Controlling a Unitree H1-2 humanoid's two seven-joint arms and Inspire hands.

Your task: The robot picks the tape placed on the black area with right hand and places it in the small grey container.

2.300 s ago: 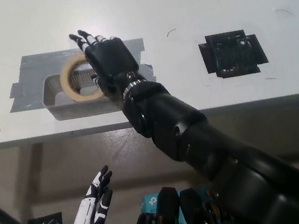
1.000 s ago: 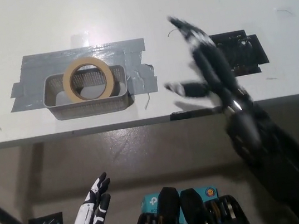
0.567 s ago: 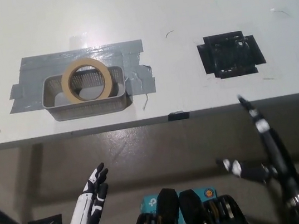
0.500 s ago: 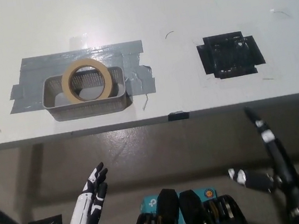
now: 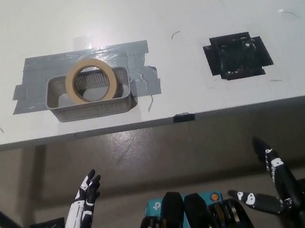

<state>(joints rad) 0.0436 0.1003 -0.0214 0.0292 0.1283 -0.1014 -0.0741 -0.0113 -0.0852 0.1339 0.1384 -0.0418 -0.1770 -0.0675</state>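
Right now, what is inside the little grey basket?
A roll of tan tape stands in the small grey container, leaning on its rim. Through its hole the mesh wall shows. The floor beneath the roll is hidden. Both hands hang below the table.

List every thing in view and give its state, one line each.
tape: resting in the container, leaning on its rim, released.
small grey container: upright on the grey taped patch, holding the tape.
black area: bare.
right robot hand: open, below the table edge.
left robot hand: open, resting low.
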